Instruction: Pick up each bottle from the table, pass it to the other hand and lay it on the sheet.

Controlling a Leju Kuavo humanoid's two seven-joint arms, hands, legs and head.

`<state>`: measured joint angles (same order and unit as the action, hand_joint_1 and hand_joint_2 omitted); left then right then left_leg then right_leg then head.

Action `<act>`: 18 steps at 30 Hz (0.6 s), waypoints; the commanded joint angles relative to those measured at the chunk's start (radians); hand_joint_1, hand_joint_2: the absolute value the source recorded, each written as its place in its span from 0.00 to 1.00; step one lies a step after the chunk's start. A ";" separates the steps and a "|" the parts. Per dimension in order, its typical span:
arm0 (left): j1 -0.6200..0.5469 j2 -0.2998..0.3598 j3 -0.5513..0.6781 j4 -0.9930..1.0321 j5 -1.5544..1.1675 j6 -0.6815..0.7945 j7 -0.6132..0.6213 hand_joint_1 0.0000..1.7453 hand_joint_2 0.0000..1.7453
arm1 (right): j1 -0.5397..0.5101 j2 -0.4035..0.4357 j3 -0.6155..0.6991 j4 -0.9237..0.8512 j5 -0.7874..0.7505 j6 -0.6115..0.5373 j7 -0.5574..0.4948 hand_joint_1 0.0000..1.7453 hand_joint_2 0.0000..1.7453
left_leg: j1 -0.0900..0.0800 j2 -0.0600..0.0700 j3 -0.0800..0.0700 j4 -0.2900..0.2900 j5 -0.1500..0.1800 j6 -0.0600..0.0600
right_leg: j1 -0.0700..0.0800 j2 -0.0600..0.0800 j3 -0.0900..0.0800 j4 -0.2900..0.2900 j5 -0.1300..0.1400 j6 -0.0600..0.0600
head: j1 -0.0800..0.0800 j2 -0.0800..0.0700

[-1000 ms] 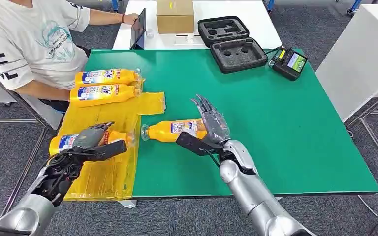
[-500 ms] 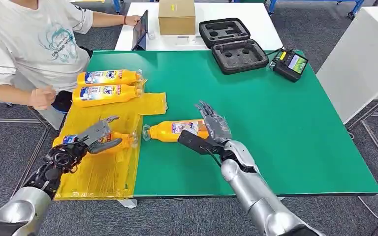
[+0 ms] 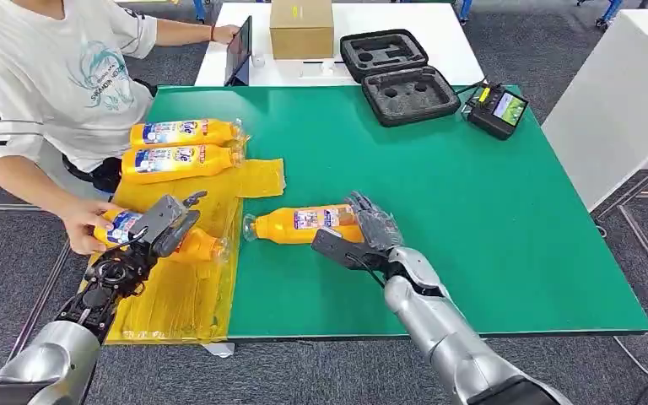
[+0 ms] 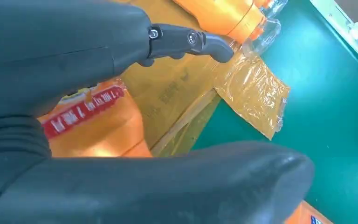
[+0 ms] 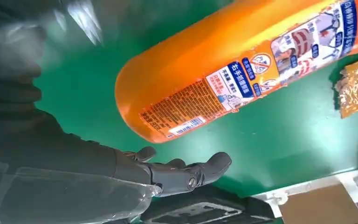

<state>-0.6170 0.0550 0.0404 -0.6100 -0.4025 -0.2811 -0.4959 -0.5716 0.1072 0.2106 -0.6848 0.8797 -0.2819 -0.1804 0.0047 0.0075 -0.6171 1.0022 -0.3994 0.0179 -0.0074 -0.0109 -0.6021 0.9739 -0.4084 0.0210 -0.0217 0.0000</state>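
Bottle (image 3: 304, 224) lies on the table, just beside the spread, empty right hand (image 3: 369, 232)

Light: bright, even overhead | shadows: soft | wrist views: near fingers (image 4: 186, 39) blurred

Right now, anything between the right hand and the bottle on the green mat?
Nothing visible. The right hand is open right at the base of the bottle on the green mat, with bare green mat around them; the right wrist view shows its fingers apart, beside the bottle.
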 commanded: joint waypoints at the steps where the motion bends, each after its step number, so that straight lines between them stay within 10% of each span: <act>1: -0.007 -0.058 0.105 0.015 0.124 0.193 -0.102 0.00 0.00 | -0.087 -0.023 -0.012 0.183 0.071 0.089 0.095 0.00 1.00 | 0.000 -0.001 0.001 0.000 0.000 0.000 | -0.001 0.000 0.001 0.000 0.000 0.000 | 0.000 0.000; 9: 0.065 -0.074 0.002 -0.249 0.161 0.534 -0.202 0.00 0.00 | -0.152 -0.046 -0.019 0.271 0.146 0.029 0.078 0.00 1.00 | 0.000 -0.004 -0.001 0.001 -0.001 0.000 | 0.000 -0.003 0.000 0.000 -0.001 0.000 | 0.000 0.000; 18: 0.118 -0.058 -0.051 -0.338 0.283 0.544 -0.202 0.00 0.00 | -0.245 -0.026 0.034 0.324 0.221 0.024 0.067 0.00 1.00 | 0.000 0.001 -0.004 0.002 -0.002 -0.001 | 0.000 0.002 -0.003 0.002 -0.001 0.000 | 0.000 0.000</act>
<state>-0.5267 -0.0031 0.0446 -0.8588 -0.1567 0.2567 -0.7023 -0.6908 0.0748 0.2110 -0.5115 1.0663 -0.2644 -0.1183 0.0043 0.0078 -0.6239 1.0029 -0.3989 0.0183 -0.0074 -0.0107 -0.6085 0.9739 -0.4079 0.0215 -0.0214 0.0000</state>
